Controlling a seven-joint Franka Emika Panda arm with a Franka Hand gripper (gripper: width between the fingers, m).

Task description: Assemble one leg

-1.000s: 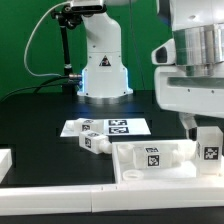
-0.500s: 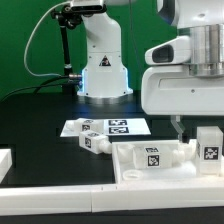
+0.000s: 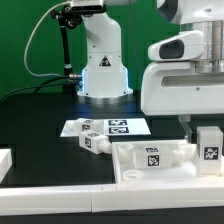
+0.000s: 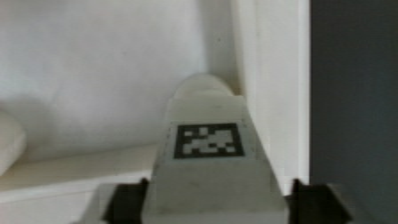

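Observation:
My gripper [image 3: 203,132] hangs at the exterior view's right, shut on a white leg [image 3: 208,150] with a black-and-white tag. The leg stands upright at the right end of the large white rimmed panel [image 3: 135,165]. In the wrist view the leg [image 4: 214,140] fills the gap between my two dark fingers [image 4: 128,202], over the panel's corner. Whether its lower end touches the panel is hidden. A second leg [image 3: 95,143] lies loose on the table left of the panel.
The marker board [image 3: 120,126] lies behind the panel. The arm's white base [image 3: 103,70] stands at the back. A white block [image 3: 4,160] sits at the left edge. The table's front edge runs along the bottom.
My wrist and gripper body have turned above the leg. The leg and the panel stay where they were.

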